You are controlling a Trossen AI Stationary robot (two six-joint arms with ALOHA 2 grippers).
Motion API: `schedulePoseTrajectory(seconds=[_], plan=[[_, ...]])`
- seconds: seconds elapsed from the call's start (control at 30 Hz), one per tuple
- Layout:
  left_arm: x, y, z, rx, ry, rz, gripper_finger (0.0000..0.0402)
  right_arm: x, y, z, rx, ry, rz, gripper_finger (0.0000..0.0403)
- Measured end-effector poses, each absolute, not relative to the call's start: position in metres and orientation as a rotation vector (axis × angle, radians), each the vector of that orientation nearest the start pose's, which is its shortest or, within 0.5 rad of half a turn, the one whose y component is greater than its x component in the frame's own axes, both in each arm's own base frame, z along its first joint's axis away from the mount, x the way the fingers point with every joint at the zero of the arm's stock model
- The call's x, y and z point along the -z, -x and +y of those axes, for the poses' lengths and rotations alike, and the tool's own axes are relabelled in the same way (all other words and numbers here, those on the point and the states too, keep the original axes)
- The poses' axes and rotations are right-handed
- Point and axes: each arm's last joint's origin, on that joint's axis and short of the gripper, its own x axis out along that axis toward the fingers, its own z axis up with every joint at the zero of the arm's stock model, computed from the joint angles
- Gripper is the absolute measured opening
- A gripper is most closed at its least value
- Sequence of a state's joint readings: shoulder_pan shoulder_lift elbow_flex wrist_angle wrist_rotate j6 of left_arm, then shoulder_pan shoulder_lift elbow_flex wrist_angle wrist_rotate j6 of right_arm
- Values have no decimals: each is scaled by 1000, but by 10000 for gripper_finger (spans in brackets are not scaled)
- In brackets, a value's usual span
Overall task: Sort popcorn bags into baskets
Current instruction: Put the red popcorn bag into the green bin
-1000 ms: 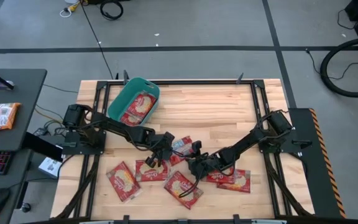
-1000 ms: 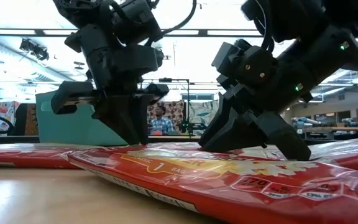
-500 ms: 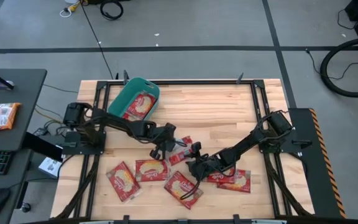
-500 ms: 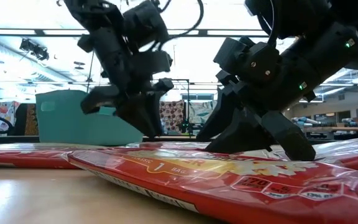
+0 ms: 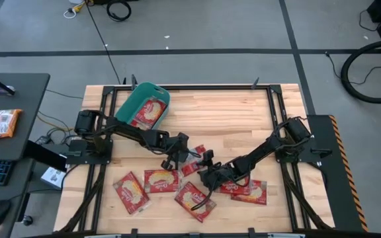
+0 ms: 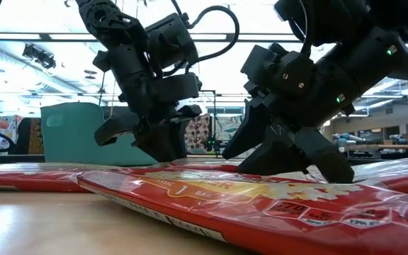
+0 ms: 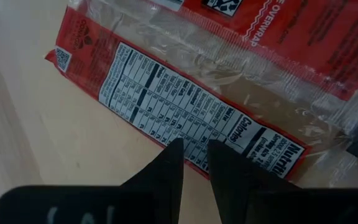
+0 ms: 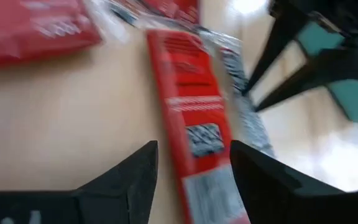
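A popcorn bag [image 5: 192,158] lies pale side up at mid-table, its nutrition label [image 7: 185,106] showing. My left gripper [image 5: 176,158] [image 7: 194,149] points steeply down at this bag's edge, its fingers a narrow gap apart. My right gripper [image 5: 207,173] [image 8: 194,149] is about half open at the bag's other side, with the bag's red edge [image 8: 191,118] running between its fingers. The teal basket [image 5: 127,106] stands at the far left with at least two bags lying in it. Several more bags lie flat on the near table. My left gripper has its fingertips [image 7: 174,152] over the label edge of the pale bag, coming from above and slanting. I cannot tell whether they touch it. My right gripper's fingers [image 8: 138,168] stand on either side of the bag's red edge; whether they touch it I cannot tell.
Bags lie at the near left [image 5: 129,192], near middle [image 5: 161,180] [image 5: 194,200] and near right [image 5: 249,190]; one fills the foreground of the low view [image 6: 261,205]. Black frame rails run along the table's sides. A desk [image 5: 12,112] with packets stands beyond the left edge.
My right gripper has opened to about half without shifting, letting go of the pale bag. My left gripper has gone toward the table's right edge and down, nearing that bag, its narrow finger gap unchanged.
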State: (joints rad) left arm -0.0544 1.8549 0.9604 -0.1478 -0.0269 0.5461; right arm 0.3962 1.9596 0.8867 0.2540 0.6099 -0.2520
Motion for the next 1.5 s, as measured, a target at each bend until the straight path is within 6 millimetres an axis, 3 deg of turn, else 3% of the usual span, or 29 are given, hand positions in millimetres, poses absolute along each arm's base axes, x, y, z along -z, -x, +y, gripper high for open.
schedulePoseTrajectory(seconds=[0.47,0.63,0.83,1.1,1.27,1.4,1.5], plan=[[-119,-343,-19,340,-516,995,79,-100,-334,121,210,842,697,149],[-119,-343,-20,347,-513,993,79,-97,-337,111,115,722,729,149],[-119,-343,-20,348,-512,986,79,-96,-338,102,183,682,763,137],[-120,-343,-20,349,-513,984,79,-96,-339,102,155,670,753,68],[-135,-336,-20,325,-541,984,79,-98,-338,104,148,665,741,32],[-168,-332,-18,252,-553,893,79,-101,-337,104,161,654,735,36],[-182,-328,-20,183,-527,866,83,-107,-337,102,188,609,723,38]])
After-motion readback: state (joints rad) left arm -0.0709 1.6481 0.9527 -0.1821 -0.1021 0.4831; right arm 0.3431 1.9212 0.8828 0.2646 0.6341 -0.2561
